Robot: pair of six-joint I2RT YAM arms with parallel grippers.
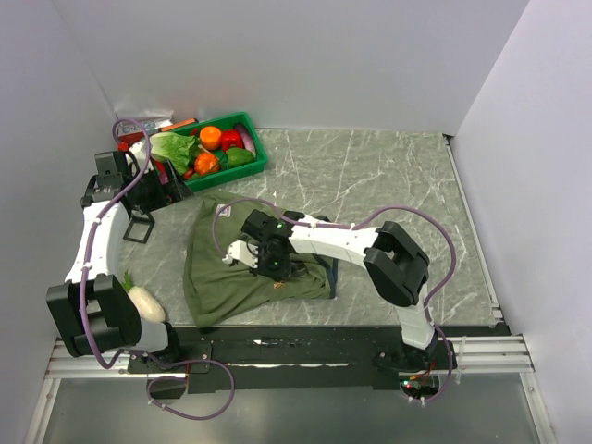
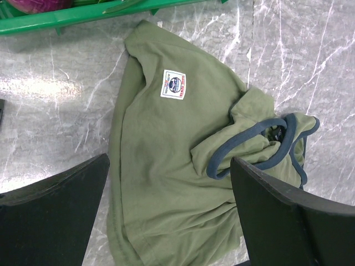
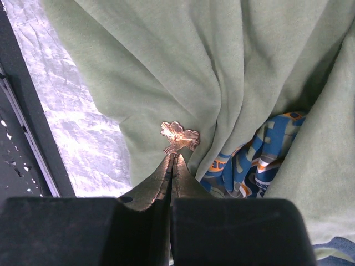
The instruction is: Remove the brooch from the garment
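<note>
The brooch (image 3: pixel 178 137), a small pinkish, star-like pin, is seen fastened at a folded edge of the garment (image 3: pixel 222 66), on its near part, just left of the orange-and-blue graphic (image 3: pixel 260 155) that shows between the folds. The right claw (image 3: pixel 173 158) is closed tight, and its tips meet at the lower edge of the brooch, which appears to be pinched between them. The garment is spread in loose creases on the marbled tabletop (image 1: pixel 388 185), left of centre and toward the near edge. Its white label (image 2: pixel 172 85) is turned up on the far part, and its navy trim (image 2: pixel 244 138) is bunched at the right side in the left wrist view. The left claw (image 2: pixel 169 160) is held wide open to the left of the garment, with nothing between its fingers. A green basket (image 1: pixel 250 129) filled with vegetables is set at the far left of the tabletop, apart from the garment.
</note>
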